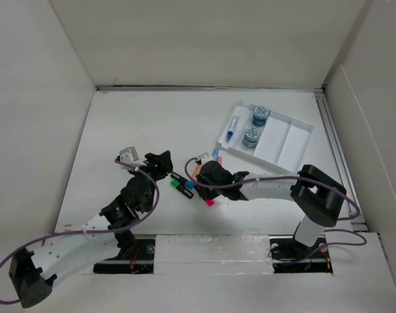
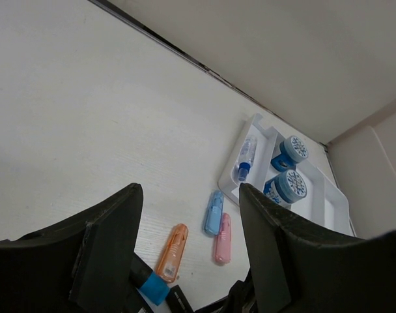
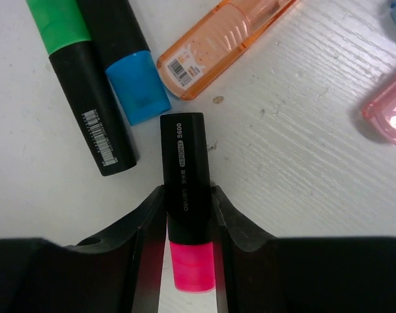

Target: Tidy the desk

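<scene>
The desk (image 1: 152,124) is a white tabletop with walls around it. My right gripper (image 1: 203,192) is shut on a black highlighter with a pink cap (image 3: 187,189), low over the desk; its jaws (image 3: 188,202) clamp the barrel. Just beyond it lie a green-capped highlighter (image 3: 81,78), a blue-capped highlighter (image 3: 129,72) and an orange clear case (image 3: 217,45). My left gripper (image 1: 163,161) is open and empty to the left of this cluster; through its open jaws (image 2: 188,215) I see the orange case (image 2: 172,252), a blue case (image 2: 214,212) and a pink case (image 2: 223,238).
A white compartmented tray (image 1: 292,140) stands at the back right, holding two blue-lidded jars (image 1: 256,125) and a small bottle (image 1: 232,127). The tray (image 2: 328,202) also shows in the left wrist view. White walls border the desk on three sides.
</scene>
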`<state>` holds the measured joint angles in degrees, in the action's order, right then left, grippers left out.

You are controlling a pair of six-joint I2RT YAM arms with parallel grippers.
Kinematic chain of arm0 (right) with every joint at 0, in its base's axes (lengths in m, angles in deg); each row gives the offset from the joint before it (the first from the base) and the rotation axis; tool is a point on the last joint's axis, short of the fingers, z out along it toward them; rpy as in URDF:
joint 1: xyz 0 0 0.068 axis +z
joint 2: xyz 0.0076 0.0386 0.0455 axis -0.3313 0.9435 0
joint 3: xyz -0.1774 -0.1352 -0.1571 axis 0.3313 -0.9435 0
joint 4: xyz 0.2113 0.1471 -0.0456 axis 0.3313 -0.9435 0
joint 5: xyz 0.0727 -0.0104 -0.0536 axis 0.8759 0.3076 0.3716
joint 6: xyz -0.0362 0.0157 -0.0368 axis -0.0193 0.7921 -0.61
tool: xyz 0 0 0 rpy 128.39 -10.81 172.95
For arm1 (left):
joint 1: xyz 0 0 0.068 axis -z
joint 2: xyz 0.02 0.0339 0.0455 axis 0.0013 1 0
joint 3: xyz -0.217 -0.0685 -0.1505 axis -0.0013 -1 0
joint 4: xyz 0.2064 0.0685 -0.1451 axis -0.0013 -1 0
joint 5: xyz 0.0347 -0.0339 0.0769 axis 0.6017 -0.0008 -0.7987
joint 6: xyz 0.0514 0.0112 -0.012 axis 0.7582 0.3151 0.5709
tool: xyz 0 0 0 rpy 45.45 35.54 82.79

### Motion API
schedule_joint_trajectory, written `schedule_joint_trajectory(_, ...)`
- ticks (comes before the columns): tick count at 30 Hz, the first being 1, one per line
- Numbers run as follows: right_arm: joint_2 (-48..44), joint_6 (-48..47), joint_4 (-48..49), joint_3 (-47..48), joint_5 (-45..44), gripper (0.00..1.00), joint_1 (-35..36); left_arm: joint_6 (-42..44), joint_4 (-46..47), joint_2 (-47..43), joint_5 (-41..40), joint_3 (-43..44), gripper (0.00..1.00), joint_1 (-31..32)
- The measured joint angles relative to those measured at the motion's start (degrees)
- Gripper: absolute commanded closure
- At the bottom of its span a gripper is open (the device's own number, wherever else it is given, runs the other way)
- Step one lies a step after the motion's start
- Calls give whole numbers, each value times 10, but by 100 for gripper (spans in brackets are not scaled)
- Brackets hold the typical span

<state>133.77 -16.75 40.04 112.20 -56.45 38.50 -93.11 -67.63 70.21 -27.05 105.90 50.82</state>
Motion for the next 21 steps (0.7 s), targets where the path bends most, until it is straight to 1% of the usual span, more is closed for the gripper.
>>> schedule_joint_trajectory(2, -4, 7, -4, 0, -13, 95, 1, 0, 0, 1, 0, 0, 43, 0)
schedule_joint_trajectory(3, -7, 11, -16, -2, -26, 95, 2, 0, 0, 1, 0, 0, 43, 0)
schedule_joint_trajectory(5, -47, 15, -25, -16, -46, 93, -2, 0, -1, 1, 1, 0, 43, 0)
schedule_joint_trajectory(7, -115, 19, -38, -31, -69, 92, -22, -1, -1, 1, 5, 0, 43, 0)
schedule_joint_trajectory(8, -154, 22, -37, -35, -82, 88, -44, -1, 0, 0, 6, 0, 43, 0)
schedule_joint_trajectory(10, -228, 33, -24, -36, -111, 88, -104, -2, 0, 0, 11, 0, 43, 0)
schedule_joint_trajectory(11, -260, 41, -14, -36, -124, 87, -146, -2, 0, 0, 13, 0, 43, 0)
schedule_joint_trajectory(14, -319, 73, 20, -39, -169, 87, -270, -2, 0, -1, 23, 0, 43, 0)
schedule_joint_trajectory(17, -326, 111, 45, -55, -195, 87, -381, -2, 0, -1, 34, 0, 43, 0)
schedule_joint_trajectory(21, -263, 153, 48, -66, -195, 86, -492, -3, 0, -2, 42, 0, 42, 0)
